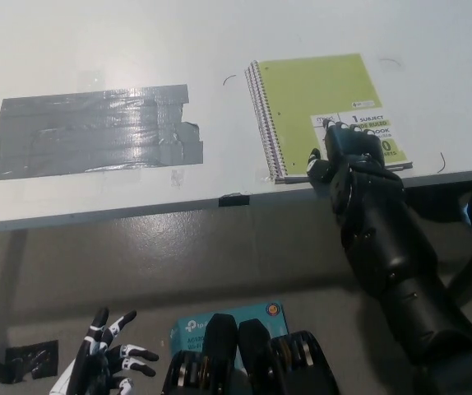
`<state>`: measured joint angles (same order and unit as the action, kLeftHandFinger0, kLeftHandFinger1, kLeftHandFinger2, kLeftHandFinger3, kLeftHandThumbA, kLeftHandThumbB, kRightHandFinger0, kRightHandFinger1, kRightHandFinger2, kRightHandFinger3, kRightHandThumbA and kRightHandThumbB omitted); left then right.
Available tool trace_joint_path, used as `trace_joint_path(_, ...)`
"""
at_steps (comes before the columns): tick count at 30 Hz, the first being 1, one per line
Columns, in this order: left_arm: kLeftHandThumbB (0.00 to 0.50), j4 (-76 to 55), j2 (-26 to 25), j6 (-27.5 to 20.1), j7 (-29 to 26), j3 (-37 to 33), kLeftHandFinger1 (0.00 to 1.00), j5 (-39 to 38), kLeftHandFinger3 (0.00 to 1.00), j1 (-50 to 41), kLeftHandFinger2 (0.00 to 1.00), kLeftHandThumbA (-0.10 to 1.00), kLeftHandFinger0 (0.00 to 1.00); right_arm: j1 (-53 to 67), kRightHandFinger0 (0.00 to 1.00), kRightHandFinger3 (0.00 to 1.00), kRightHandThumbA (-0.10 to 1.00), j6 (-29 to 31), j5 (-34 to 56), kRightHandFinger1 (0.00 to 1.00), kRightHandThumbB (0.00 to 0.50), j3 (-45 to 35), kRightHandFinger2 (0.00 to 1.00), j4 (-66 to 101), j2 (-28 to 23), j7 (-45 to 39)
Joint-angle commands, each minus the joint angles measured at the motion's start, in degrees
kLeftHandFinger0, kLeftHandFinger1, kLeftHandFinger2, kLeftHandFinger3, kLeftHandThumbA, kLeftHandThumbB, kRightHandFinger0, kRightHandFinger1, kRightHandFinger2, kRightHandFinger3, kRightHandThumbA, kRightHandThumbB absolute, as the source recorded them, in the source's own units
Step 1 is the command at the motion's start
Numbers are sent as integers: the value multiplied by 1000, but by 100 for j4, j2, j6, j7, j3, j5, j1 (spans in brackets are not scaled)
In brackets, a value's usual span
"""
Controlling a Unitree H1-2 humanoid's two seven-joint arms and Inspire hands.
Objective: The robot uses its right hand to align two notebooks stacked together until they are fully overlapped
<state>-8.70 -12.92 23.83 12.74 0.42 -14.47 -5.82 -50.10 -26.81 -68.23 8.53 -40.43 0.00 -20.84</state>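
White tabletop (pixel 219 49) fills the upper part of our head view, with a wide patch of grey tape (pixel 92 132) stuck down toward its left side and the floor showing below its front edge. The notebooks (pixel 318 107) lie near the front edge on the right, a green cover on top with its spiral binding along the left side. Along that binding we see a second row of coils just offset from the first, so we judge the two are close to overlapped but not quite square.

Our right hand (pixel 347 152) rests on the stack's front right part, over the white label, fingers laid flat and close together on the cover, gripping nothing. Our left hand (pixel 104 358) is held in front of the table's front edge, at about tabletop height, at the lower left, fingers spread and empty.

The stack's front edge sits close to the table's front edge, right where our hand presses. If we drag toward ourselves, both notebooks could slide off together. If we press too hard, the top cover may carry the lower one along and the offset stays. The interlocking coils could also catch and twist the pair.
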Motion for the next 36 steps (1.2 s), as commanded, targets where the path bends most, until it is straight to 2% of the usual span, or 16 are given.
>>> trace_joint_path(1, 500, -144, -7, -106, 50, -29, 427, 39, 1000, 24, 458, 1000, 243, -112, 1000, 1000, 1000, -12, 75, 1000, 439, -18, 1000, -64, 103, -134)
trace_joint_path(6, 500, -145, -13, -100, 55, -40, 453, 48, 1000, 31, 468, 1000, 261, -123, 1000, 1000, 1000, -12, 211, 1000, 449, -20, 1000, -100, 128, -66)
trace_joint_path(8, 500, -141, -2, -98, 33, -44, 456, 69, 1000, 34, 469, 1000, 311, -119, 1000, 1000, 1000, -12, 221, 1000, 443, -39, 1000, -59, 186, -109)
trace_joint_path(10, 500, -127, 3, -91, 52, -29, 456, 27, 1000, 38, 462, 1000, 339, -141, 1000, 1000, 1000, -12, 192, 1000, 461, -11, 1000, -87, 211, -133)
trace_joint_path(16, 500, -151, -24, -103, 62, -53, 452, 62, 1000, 31, 452, 1000, 307, -177, 1000, 1000, 1000, -12, 260, 1000, 472, 22, 1000, -212, 272, -20)
trace_joint_path(18, 500, -147, -32, -118, 80, -58, 461, 59, 1000, 29, 454, 1000, 353, -199, 1000, 1000, 1000, -12, 259, 1000, 470, 69, 1000, -273, 269, -5)
trace_joint_path(21, 500, -135, -40, -115, 76, -68, 457, 80, 1000, 35, 479, 1000, 304, -205, 1000, 1000, 1000, -12, 280, 1000, 474, 67, 1000, -282, 277, 42)
trace_joint_path(23, 500, -113, -29, -111, 70, -66, 442, 77, 1000, 49, 455, 1000, 284, -219, 1000, 1000, 1000, -12, 218, 1000, 478, 79, 1000, -308, 284, 43)
trace_joint_path(24, 500, -140, -21, -84, 62, -74, 435, 78, 1000, 42, 449, 1000, 292, -203, 1000, 1000, 1000, -12, 229, 1000, 478, 63, 1000, -294, 284, 48)
trace_joint_path(27, 500, -191, -27, -39, 60, -62, 478, 58, 1000, 29, 447, 1000, 419, -213, 1000, 1000, 1000, -12, 199, 1000, 470, -7, 1000, -312, 313, 20)
trace_joint_path(28, 500, -191, -26, -41, 59, -61, 479, 57, 1000, 29, 446, 1000, 425, -215, 1000, 1000, 1000, -12, 194, 1000, 469, -8, 1000, -315, 314, 18)
trace_joint_path(29, 500, -149, -16, -85, 60, -63, 459, 65, 1000, 52, 448, 1000, 363, -227, 1000, 1000, 1000, -12, 187, 1000, 459, -17, 1000, -325, 306, 6)
trace_joint_path(32, 500, -177, -12, -64, 54, -59, 450, 59, 1000, 45, 448, 1000, 318, -205, 1000, 1000, 1000, -12, 239, 1000, 455, 10, 1000, -298, 283, 56)
trace_joint_path(34, 500, -158, -10, -76, 70, -61, 456, 46, 1000, 41, 435, 1000, 340, -176, 1000, 1000, 1000, -12, 207, 1000, 439, -22, 1000, -261, 296, 24)
trace_joint_path(36, 500, -156, -11, -73, 69, -63, 468, 49, 1000, 41, 433, 1000, 367, -176, 1000, 1000, 1000, -12, 185, 1000, 445, -32, 1000, -264, 299, 13)
